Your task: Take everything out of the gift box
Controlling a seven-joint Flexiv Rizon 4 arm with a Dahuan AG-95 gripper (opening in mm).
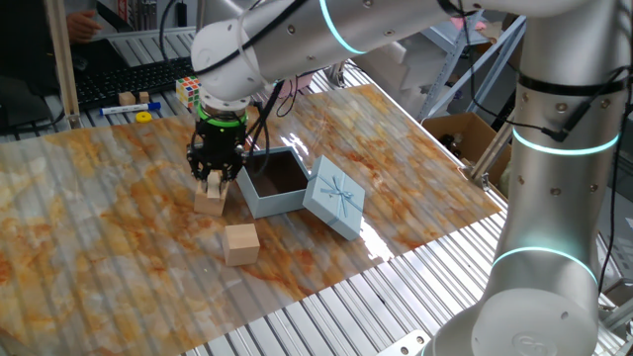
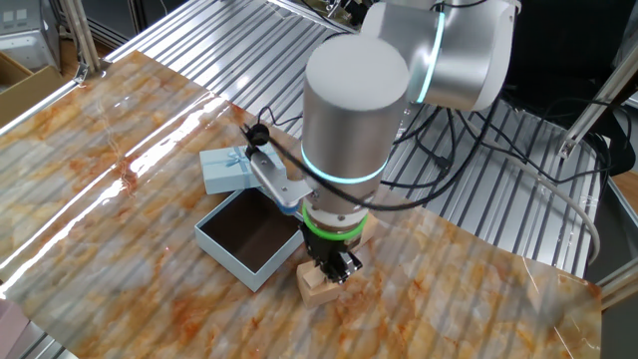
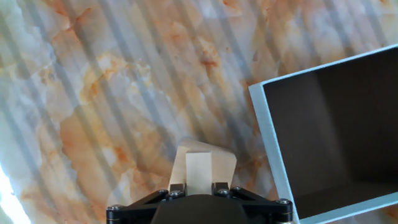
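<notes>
The pale-blue gift box [image 1: 277,190] stands open on the table, and its dark brown inside shows nothing in it. It also shows in the other fixed view [image 2: 244,239] and the hand view [image 3: 264,118]. Its lid [image 1: 334,198] with the bow drawing leans at its right side; the other fixed view shows the lid too [image 2: 227,168]. My gripper [image 1: 213,181] is just left of the box, shut on a small wooden block [image 1: 210,201] that rests on a larger one. Another wooden block [image 1: 240,243] lies on the table nearer the front edge.
A Rubik's cube [image 1: 189,91], a small block [image 1: 127,98], a yellow item [image 1: 144,117] and a blue pen [image 1: 129,108] lie at the far edge. A brown carton [image 1: 460,133] stands off the table's right side. The metal slatted frame surrounds the tabletop.
</notes>
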